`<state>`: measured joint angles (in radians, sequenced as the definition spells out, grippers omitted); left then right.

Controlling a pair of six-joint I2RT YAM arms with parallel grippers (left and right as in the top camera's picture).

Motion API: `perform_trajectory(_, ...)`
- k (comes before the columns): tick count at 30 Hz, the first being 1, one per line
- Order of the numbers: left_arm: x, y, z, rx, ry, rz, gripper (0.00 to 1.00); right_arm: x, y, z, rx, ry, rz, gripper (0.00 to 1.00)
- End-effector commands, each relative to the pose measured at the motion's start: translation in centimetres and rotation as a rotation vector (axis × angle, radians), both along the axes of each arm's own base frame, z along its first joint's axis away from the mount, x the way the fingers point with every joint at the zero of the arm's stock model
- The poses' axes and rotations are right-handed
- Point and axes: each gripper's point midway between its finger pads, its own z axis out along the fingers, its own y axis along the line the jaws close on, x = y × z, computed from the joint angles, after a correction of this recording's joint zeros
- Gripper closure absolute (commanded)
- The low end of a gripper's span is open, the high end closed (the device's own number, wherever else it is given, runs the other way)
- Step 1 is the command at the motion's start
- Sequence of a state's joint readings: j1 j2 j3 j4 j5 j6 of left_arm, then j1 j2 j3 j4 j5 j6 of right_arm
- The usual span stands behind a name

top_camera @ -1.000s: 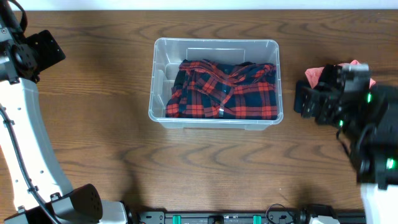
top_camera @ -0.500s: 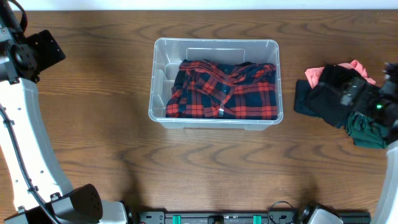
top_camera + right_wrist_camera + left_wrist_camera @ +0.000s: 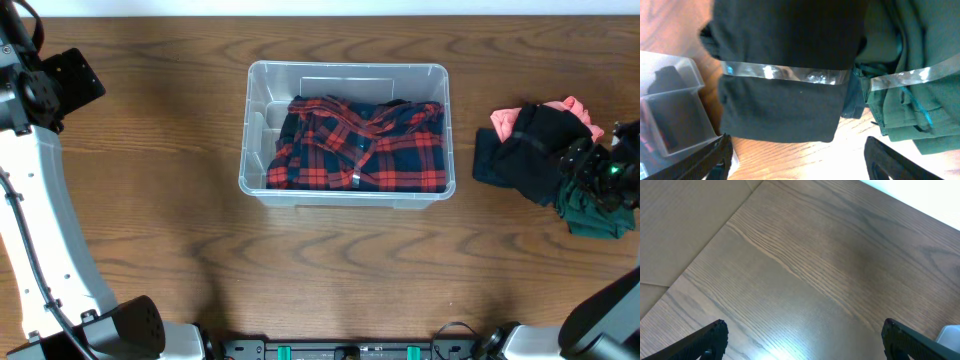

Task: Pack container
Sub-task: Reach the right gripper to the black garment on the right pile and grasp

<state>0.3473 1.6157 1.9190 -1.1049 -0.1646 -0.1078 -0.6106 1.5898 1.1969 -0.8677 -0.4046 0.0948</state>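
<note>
The clear plastic container [image 3: 258, 120] stands at the middle of the table and holds a folded red and navy plaid shirt [image 3: 360, 145]. Its corner shows at the left of the right wrist view [image 3: 670, 112]. My right gripper [image 3: 592, 165] is open and empty over a pile of clothes at the right: a black garment [image 3: 530, 150], a pink one [image 3: 505, 118] and a dark green one [image 3: 592, 218]. In the right wrist view the black garment [image 3: 785, 75] and the green one [image 3: 910, 80] lie just ahead of the open fingers [image 3: 800, 160]. My left gripper [image 3: 68, 80] is open and empty at the far left.
The left wrist view shows bare wood between the open fingers [image 3: 802, 340] and a bit of the container's corner [image 3: 951, 332]. The table's back edge runs along the top of the overhead view.
My right arm has moved right, from next to the container's right side to over the clothes pile, uncovering the black garment. The left arm has not moved.
</note>
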Motion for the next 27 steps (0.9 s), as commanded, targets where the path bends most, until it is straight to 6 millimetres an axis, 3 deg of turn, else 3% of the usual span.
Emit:
perform_trajectory(1,-0.3,0.2,-0.1,0.000,0.005,0.017,0.02,0.6,0.1,-0.3,0.020,-0.005,0.015,0.21)
perform_trajectory(11,-0.3,0.2,-0.1,0.000,0.005,0.017,0.02,0.8,0.2,-3.5,0.003,-0.022,0.032,0.24)
perform_trajectory(17,-0.3,0.2,-0.1,0.000,0.005,0.017,0.02,0.9,1.6,-6.0,-0.015,-0.046,0.071,0.25)
perform_trajectory(27,-0.3,0.2,-0.1,0.000,0.005,0.017,0.02,3.0,3.3,-7.5,-0.104,-0.158,0.165,0.25)
